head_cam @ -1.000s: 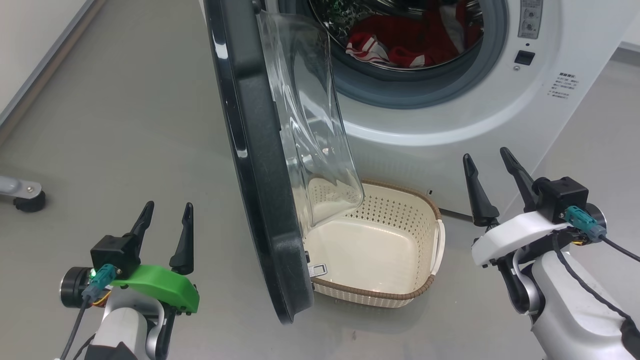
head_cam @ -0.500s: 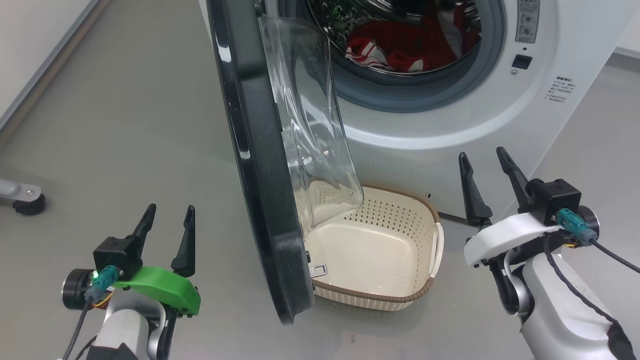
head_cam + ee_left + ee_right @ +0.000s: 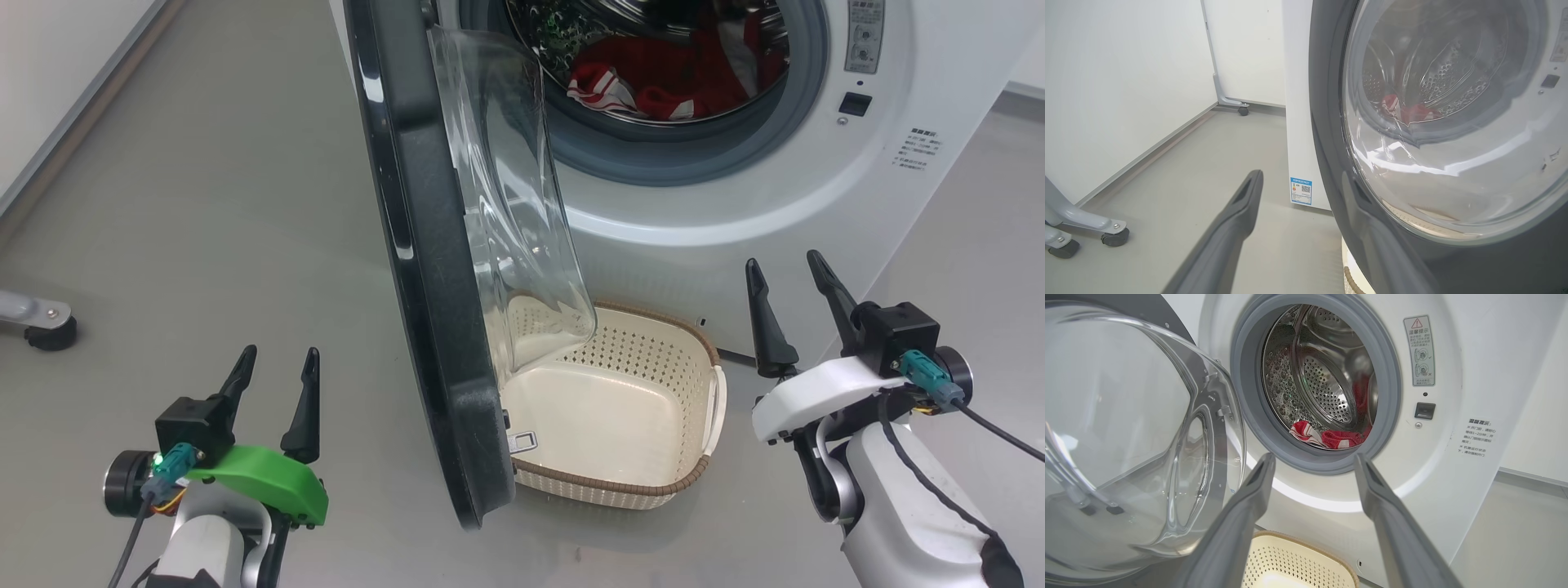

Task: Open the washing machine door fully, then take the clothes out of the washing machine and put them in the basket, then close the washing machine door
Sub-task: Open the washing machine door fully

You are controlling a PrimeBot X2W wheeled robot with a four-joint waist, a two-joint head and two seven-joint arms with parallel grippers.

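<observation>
Door ajar, both tools spread and empty, clothes in the drum.

I have the left tool [image 3: 280, 353] and the right tool [image 3: 781, 260] spread wide and holding nothing, low on either side of the door [image 3: 424, 269]. The door stands part-open from the washing machine [image 3: 735, 220], glossy black and edge-on to me, with its clear glass bowl hanging over the cream basket [image 3: 653, 482] on the floor. I judge the door stiff, weighty and slick, so I'd push on its black edge, not the glass. The clothes [image 3: 653, 77], red with striped white trim, lie at the drum's front lip. They look soft and limp, best pinched at a bunched fold.
</observation>
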